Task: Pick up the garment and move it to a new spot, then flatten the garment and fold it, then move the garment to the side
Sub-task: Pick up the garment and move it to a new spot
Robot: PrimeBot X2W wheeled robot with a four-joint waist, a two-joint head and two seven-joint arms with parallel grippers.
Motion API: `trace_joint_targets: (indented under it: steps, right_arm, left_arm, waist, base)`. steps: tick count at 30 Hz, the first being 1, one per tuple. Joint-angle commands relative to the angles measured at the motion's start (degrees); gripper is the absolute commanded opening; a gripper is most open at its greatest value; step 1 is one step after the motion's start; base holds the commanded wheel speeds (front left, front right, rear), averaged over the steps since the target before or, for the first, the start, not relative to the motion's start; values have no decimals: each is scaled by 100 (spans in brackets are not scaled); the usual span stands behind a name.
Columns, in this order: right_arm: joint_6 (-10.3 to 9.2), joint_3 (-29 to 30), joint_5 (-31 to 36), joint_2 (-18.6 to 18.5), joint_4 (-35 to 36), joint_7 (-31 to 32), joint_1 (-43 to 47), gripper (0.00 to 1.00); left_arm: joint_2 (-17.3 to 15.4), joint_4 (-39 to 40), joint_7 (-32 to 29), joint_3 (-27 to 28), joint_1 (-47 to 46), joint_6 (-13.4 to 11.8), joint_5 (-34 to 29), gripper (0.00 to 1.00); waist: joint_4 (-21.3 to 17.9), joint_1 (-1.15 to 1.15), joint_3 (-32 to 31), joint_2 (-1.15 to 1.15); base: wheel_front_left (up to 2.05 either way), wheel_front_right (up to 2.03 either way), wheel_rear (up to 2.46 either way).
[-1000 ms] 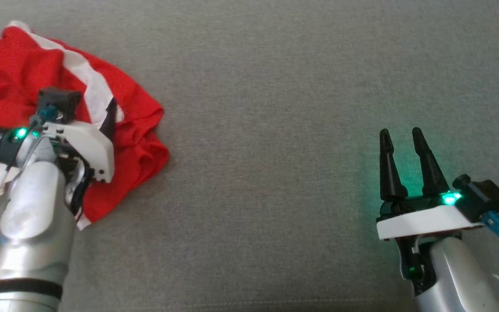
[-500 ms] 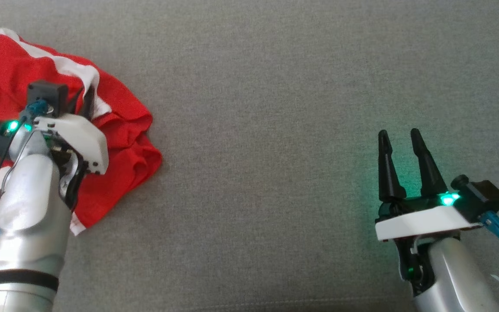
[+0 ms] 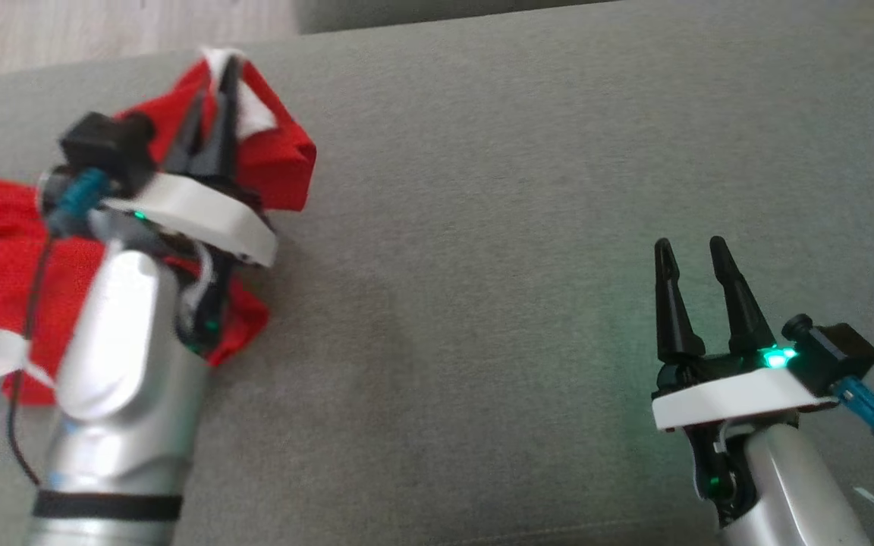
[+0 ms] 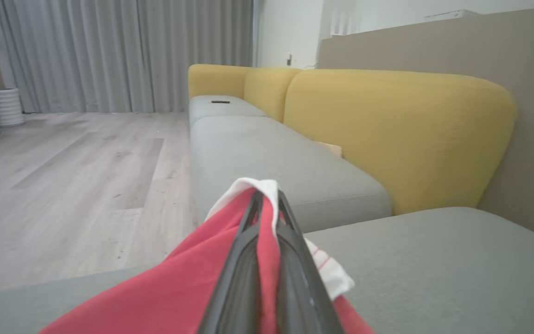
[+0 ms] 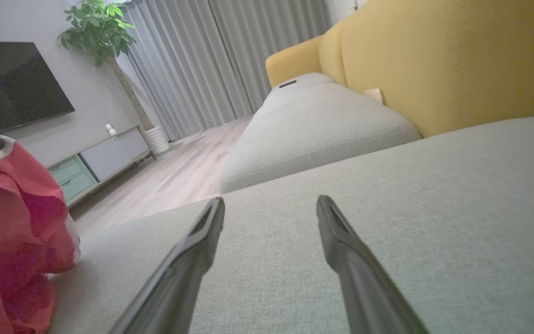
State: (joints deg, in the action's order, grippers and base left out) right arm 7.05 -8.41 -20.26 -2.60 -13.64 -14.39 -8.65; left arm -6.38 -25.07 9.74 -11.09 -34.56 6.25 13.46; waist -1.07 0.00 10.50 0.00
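The garment [image 3: 278, 155] is red cloth with white stripes, bunched at the left of the grey seat. My left gripper [image 3: 217, 72] is shut on a fold of it and holds that part raised above the cushion; the rest hangs and trails down to the left. In the left wrist view the garment [image 4: 267, 232] is pinched between the two dark fingers of my left gripper [image 4: 267, 197]. My right gripper [image 3: 687, 254] stands open at the lower right over bare cushion, far from the cloth. The right wrist view has my right gripper [image 5: 270, 206] apart and the garment [image 5: 12, 222] at the left edge.
A grey sofa seat [image 3: 482, 227] is the work surface, with wooden floor [image 3: 103, 26] beyond its far left edge. Yellow backrests [image 4: 397, 134] and another grey seat section [image 4: 271, 153] lie ahead of the left gripper. A TV cabinet [image 5: 104, 155] and plant [image 5: 100, 32] stand across the room.
My left gripper has shut on the garment and lifted a fold of it up off the cushion. The head camera has tilted, bringing the seat's far edge into view. The right gripper stays open.
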Motion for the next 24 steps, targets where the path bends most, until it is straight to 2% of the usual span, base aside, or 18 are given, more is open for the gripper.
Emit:
trace_joint_targets:
  steps: [1,6,12,18,22,23,24]
  right_arm:
    - [44,-126,-49,-28,187,-61,1,100]
    - [44,-210,-101,-28,210,-61,32,100]
    - [44,-331,-230,-28,250,-61,8,100]
    - [44,-727,-396,-28,259,-61,-64,100]
    - [44,-851,-435,-28,273,-61,-90,100]
    - [44,-874,-439,-28,273,-61,-86,100]
    - [44,-893,-440,-28,273,-61,-81,100]
  left_arm:
    - [-72,316,-32,85,-112,-21,22,0]
    - [168,851,-262,-206,9,-89,137,0]
    - [297,1144,-453,-628,-138,-230,195,0]
    - [343,816,-375,-1069,-678,-338,426,0]
    - [347,465,-79,-1239,-1163,-548,800,0]
    - [348,362,13,-1303,-1292,-631,852,44]
    - [348,247,80,-1372,-1406,-693,914,100]
  waist:
    - [-172,0,-122,0]
    - [-571,0,-168,0]
    - [-1162,0,-67,0]
    - [-1887,0,-27,0]
    - [-2165,0,-42,0]
    - [-2204,0,-47,0]
    - [-2235,0,-57,0]
  base:
    - [0,0,0]
    - [0,0,0]
    - [0,0,0]
    - [0,0,0]
    - [0,0,0]
    - [0,0,0]
    - [0,0,0]
